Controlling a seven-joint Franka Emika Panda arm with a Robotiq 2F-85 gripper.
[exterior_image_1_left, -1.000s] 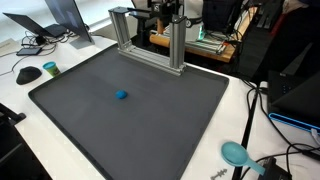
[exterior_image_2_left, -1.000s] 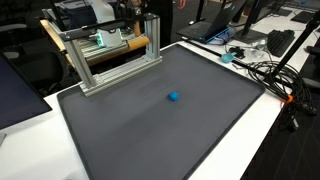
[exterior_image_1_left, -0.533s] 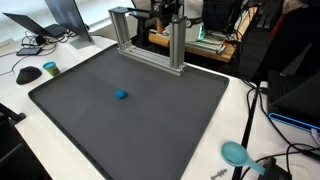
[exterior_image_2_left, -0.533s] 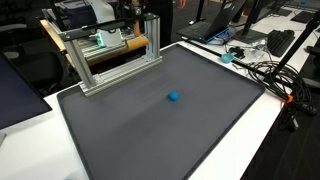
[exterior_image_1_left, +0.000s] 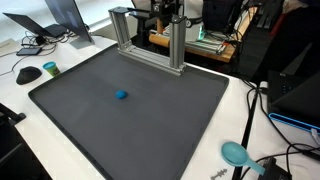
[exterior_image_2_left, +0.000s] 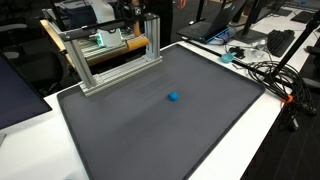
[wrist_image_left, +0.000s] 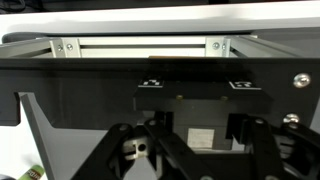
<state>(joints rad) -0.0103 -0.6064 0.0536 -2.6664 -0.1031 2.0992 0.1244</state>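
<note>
At the near edge of the white desk (exterior_image_2_left: 265, 135), a teal scoop (exterior_image_1_left: 235, 152) lies well apart from the fingers, on the far side of the wide grey mat (exterior_image_1_left: 150, 120) from them. A small blue piece (exterior_image_1_left: 121, 96) sits alone near the middle of the mat, also well apart from the fingers, with nothing touching it.

Beyond it, at the mat's back edge, stands the metal frame (exterior_image_1_left: 177, 48): two upright posts joined by a top bar and a base rail. It lies between the blue piece and the fingers, but a black mount between the fingers is the thing closest to them. It looks stiff and fairly heavy, and its smooth metal is likely to slip in a light grip. A post or the middle of the top bar seems the soundest place to take hold, squarely across the flat faces.

Farthest back, the fingers (wrist_image_left: 160, 155) hang just beside the frame, whose silver bar (wrist_image_left: 140, 45) fills the top of the wrist view. Only their black links show. The tips are out of sight, so I cannot tell how wide they stand or whether they touch anything.
</note>
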